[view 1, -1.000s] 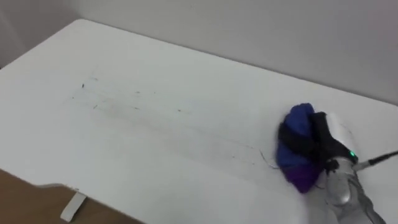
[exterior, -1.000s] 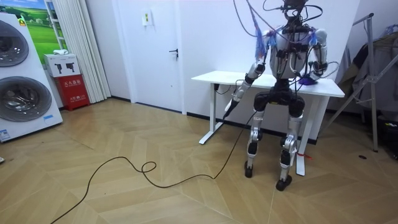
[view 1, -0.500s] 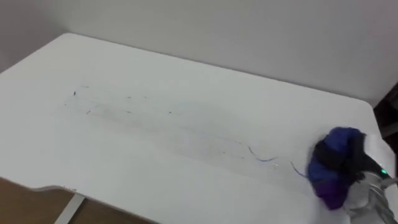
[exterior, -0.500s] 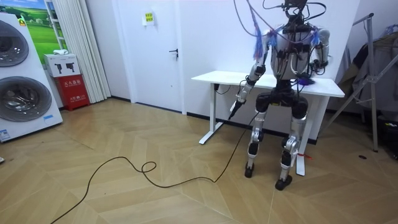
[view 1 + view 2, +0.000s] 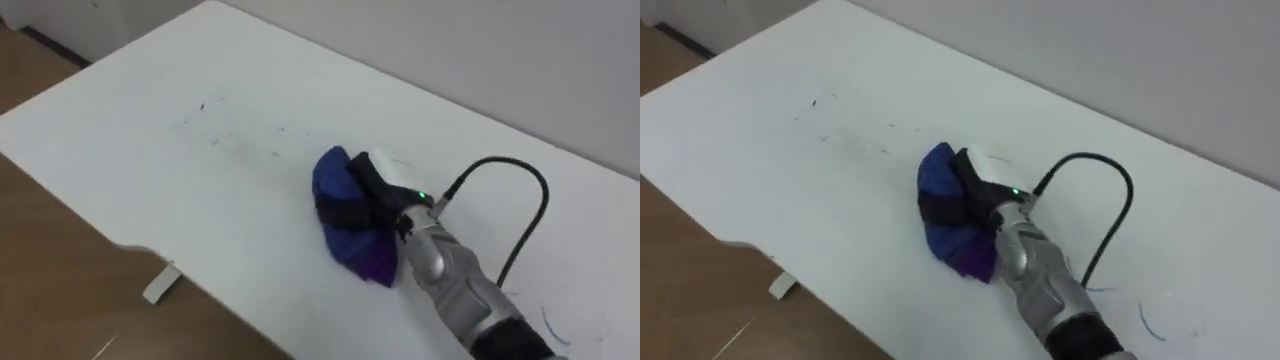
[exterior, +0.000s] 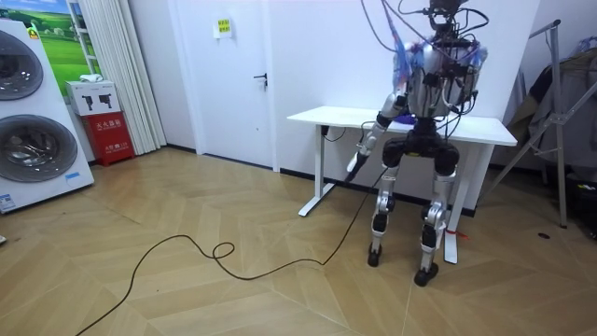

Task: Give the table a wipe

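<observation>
A blue and purple cloth (image 5: 345, 215) lies bunched on the white table (image 5: 150, 170), near its middle. My right hand (image 5: 375, 195) comes in from the lower right and is shut on the cloth (image 5: 950, 225), pressing it to the tabletop; the right hand (image 5: 980, 185) sits at the right side of the bundle. Faint dark pen marks (image 5: 215, 130) streak the table to the left of the cloth. A few blue marks (image 5: 550, 325) lie near my forearm at the lower right. In the room view I stand at the table's long side, and my left hand (image 6: 355, 164) hangs below the table edge.
A pale wall runs along the table's far edge. Wooden floor (image 5: 60, 300) shows past the near-left edge, with a white table foot (image 5: 160, 283) on it. In the room view a washing machine (image 6: 33, 112) stands at the left and a door (image 6: 238, 75) behind.
My right hand has swept the cloth leftward from the table's right end to its middle, over the marks there. The head camera has shifted too.
</observation>
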